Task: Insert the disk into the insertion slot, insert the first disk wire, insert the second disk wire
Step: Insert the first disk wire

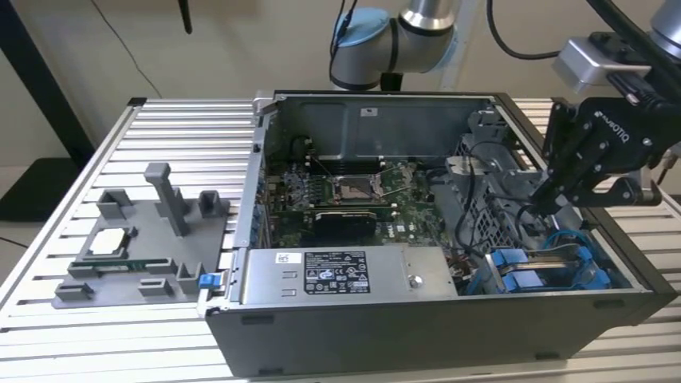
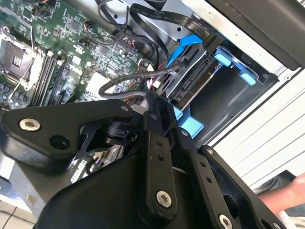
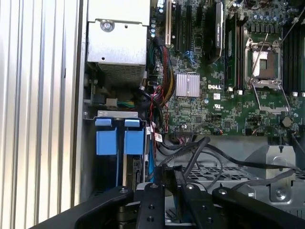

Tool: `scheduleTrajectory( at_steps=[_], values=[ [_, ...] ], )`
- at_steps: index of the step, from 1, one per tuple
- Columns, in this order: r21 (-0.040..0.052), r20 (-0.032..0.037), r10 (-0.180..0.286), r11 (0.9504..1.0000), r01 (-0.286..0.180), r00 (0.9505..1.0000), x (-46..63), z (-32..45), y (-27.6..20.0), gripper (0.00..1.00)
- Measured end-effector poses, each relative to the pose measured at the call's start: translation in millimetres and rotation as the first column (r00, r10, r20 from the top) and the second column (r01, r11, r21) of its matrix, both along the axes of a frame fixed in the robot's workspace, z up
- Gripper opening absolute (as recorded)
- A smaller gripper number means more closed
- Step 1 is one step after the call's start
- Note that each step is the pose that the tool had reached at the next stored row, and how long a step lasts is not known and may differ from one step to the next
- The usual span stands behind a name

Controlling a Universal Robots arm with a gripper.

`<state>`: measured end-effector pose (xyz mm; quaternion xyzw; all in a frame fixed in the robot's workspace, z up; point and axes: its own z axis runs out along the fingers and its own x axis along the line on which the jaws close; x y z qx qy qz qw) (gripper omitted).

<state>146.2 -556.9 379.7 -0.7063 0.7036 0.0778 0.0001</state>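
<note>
**Gripper (image 2: 151,98) hanging over an open computer case (image 1: 426,335)**

We are seeing its jaws drawn together, low beside the insertion slot (image 2: 228,98) where the disk (image 2: 193,86) is sitting, likely for reaching its connectors. The second wrist view is tracing a black cable (image 2: 138,78) to the disk's edge; whether the jaws are pinching it, we cannot tell.

Black hand (image 1: 541,203), green motherboard (image 3: 209,95), blue tabs (image 3: 106,142)

Matt black metal on the gripper (image 1: 537,203). Just beside it, glossy blue plastic and dull grey sheet metal at the insertion slot (image 3: 116,114). Farther off, green lacquered motherboard (image 3: 209,109); ribbed, satin bare-metal table (image 3: 38,119).
</note>
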Motion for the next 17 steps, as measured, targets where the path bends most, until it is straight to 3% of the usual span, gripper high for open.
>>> scheduleTrajectory(
  at_steps=[4, 9, 10, 17],
  values=[
    [-0.0002, -0.0259, 0.0, 1.0, 0.0, 0.9997, 1.9, -1.9, -0.8, 0.0],
    [-0.0003, -0.0734, 0.0, 1.0, 0.0, 0.9973, 5.0, -4.0, -2.2, 0.0],
    [-0.0002, -0.0802, 0.0, 1.0, 0.0, 0.9968, 5.5, -4.4, -2.4, 0.0],
    [-0.0001, -0.0816, 0.0, 1.0, 0.0, 0.9967, 5.8, -4.6, -2.5, 0.0]
  ],
)
